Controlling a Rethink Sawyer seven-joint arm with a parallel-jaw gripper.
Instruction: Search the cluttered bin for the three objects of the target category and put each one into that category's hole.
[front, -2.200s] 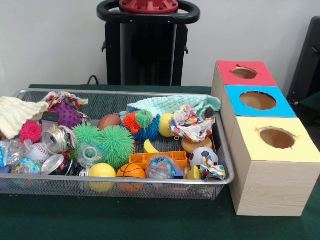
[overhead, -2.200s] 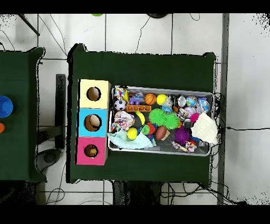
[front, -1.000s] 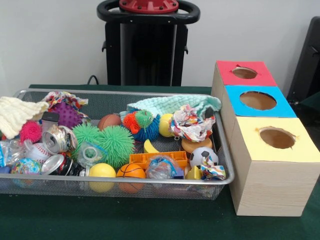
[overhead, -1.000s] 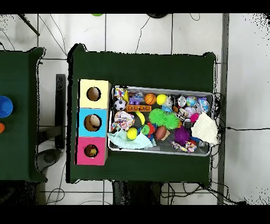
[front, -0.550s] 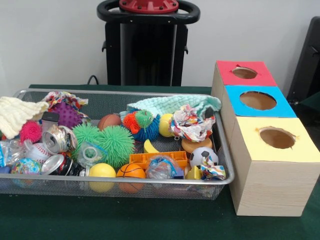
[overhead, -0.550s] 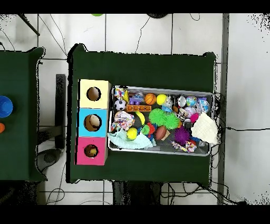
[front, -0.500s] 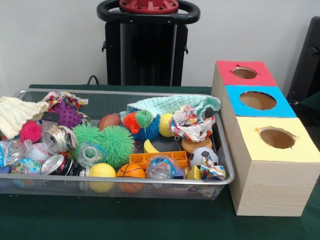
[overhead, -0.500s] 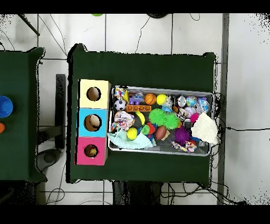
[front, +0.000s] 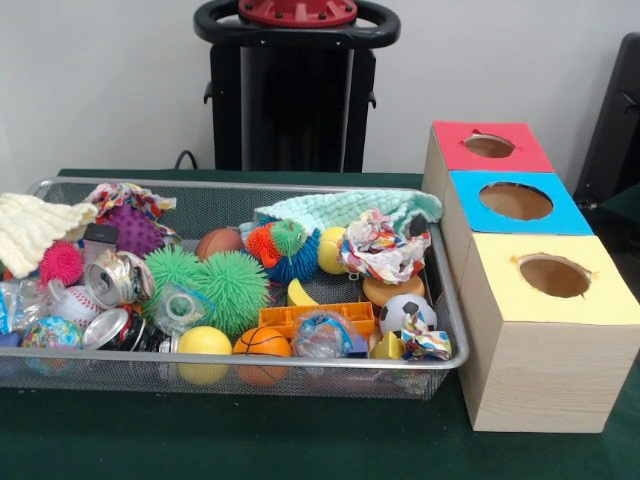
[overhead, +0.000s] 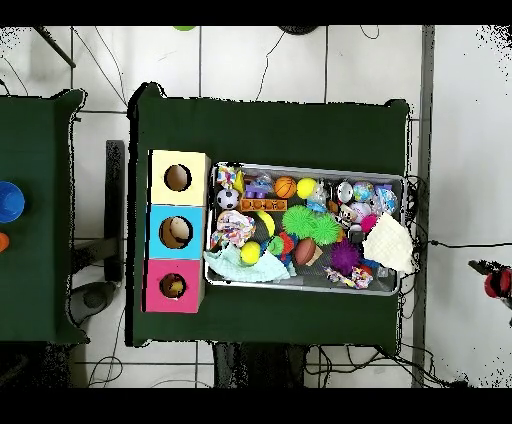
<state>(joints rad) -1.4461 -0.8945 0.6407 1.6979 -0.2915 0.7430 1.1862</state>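
1. Wire-mesh silver bin (front: 240, 375), crammed with balls and toys, is set just beside the three-holed wooden box (front: 530, 300).
2. The claw is only partly seen, at the overhead's right edge; its state cannot be told, so no bearing can be judged.

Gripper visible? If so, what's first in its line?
The gripper shows only in the overhead view. Its red-and-black shape sits at the overhead's right edge, off the table; no heading can be read.

A dark green table (front: 300, 445) fills the lower frame. On it rest a wire mesh bin (front: 250, 372) at left and, just beside it at right, a wooden box (front: 540, 370) with three holes.
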